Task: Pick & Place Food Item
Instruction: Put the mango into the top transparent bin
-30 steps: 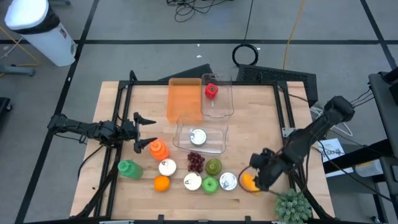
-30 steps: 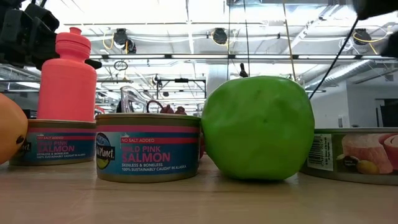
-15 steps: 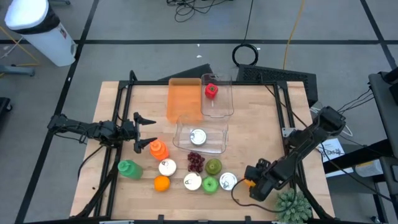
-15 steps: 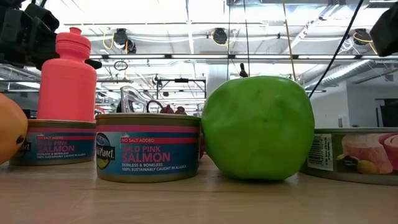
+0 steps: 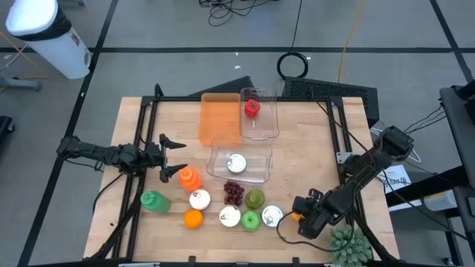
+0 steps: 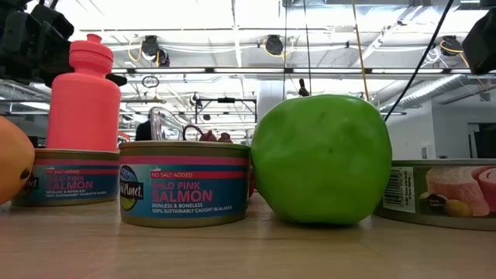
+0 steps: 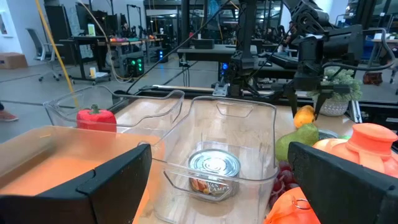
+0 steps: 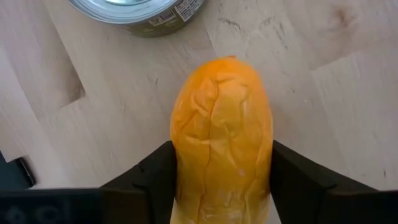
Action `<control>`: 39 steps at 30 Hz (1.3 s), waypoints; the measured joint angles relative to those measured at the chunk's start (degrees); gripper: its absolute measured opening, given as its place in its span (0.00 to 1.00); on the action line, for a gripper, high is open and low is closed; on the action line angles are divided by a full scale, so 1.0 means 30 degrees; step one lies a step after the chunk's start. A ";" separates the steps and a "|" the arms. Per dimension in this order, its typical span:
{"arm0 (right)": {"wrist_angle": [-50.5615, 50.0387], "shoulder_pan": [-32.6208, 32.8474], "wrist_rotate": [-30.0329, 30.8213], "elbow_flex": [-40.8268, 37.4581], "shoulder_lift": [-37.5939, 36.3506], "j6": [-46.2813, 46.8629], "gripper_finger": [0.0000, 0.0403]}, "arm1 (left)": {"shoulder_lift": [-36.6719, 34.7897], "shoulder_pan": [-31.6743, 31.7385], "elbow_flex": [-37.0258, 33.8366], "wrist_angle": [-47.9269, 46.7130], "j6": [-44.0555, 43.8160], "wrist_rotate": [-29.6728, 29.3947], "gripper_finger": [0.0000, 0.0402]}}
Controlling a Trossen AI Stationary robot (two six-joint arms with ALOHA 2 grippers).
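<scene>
A yellow-orange fruit (image 8: 221,130) lies on the wooden table near its front right, beside a tin can (image 8: 140,9). My right gripper (image 5: 300,220) stands over it, pointing steeply down, with one finger at each long side of the fruit. In the high view only a sliver of the fruit (image 5: 295,217) shows beside the gripper. In the left wrist view the right gripper (image 7: 306,102) stands just above the fruit (image 7: 304,116). My left gripper (image 5: 169,158) waits open at the table's left side, level, holding nothing. My right gripper pinches the fruit's two long sides (image 8: 181,168) between its two fingers (image 8: 149,180), near one end of the fruit. The fingers come from above, slanting steeply down. The fruit lies on the table board with its long side down.
Cans, a green apple (image 5: 251,219), an orange (image 5: 193,218), grapes (image 5: 234,192) and two bottles stand in the near middle. Farther back are an orange bin (image 5: 220,119), a clear bin (image 5: 261,127) with a red pepper and a clear bin (image 5: 256,169) with a can. A small plant (image 5: 349,245) stands at the near right corner.
My right gripper has come down and a little toward the table's near edge, over the yellow-orange fruit, which it now mostly hides in the high view. The fruit has stayed in its place. The left arm has kept still.
</scene>
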 joint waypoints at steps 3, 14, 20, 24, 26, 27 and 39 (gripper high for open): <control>-0.0021 -0.0096 -0.0041 -0.0073 -0.0139 -0.0168 0.49 | -0.0003 0.0005 -0.0002 0.0000 -0.0003 0.0000 0.98; -0.1017 -0.1548 0.3040 0.0079 -0.4856 -0.3823 0.49 | -0.0005 0.0005 -0.0005 0.0002 -0.0001 0.0000 0.98; -0.0875 -0.3235 0.8493 0.0072 -0.7650 -0.8695 0.49 | -0.0007 0.0003 -0.0003 0.0005 -0.0001 0.0000 0.98; -0.0151 -0.5501 1.1837 0.0079 -0.8773 -1.2049 0.49 | -0.0007 0.0000 -0.0005 0.0000 0.0001 0.0000 0.98; 0.0934 -0.7172 1.2359 0.0079 -0.8973 -1.3694 0.50 | -0.0002 0.0003 -0.0005 0.0000 0.0001 0.0000 0.98; 0.1676 -0.8092 1.2251 0.0079 -0.9002 -1.4701 0.50 | -0.0007 0.0005 -0.0004 0.0000 -0.0005 0.0000 0.98; 1.1133 -1.9825 0.3841 0.0079 -0.6490 -2.2062 0.50 | -0.0001 0.0005 -0.0005 0.0000 -0.0006 0.0000 0.98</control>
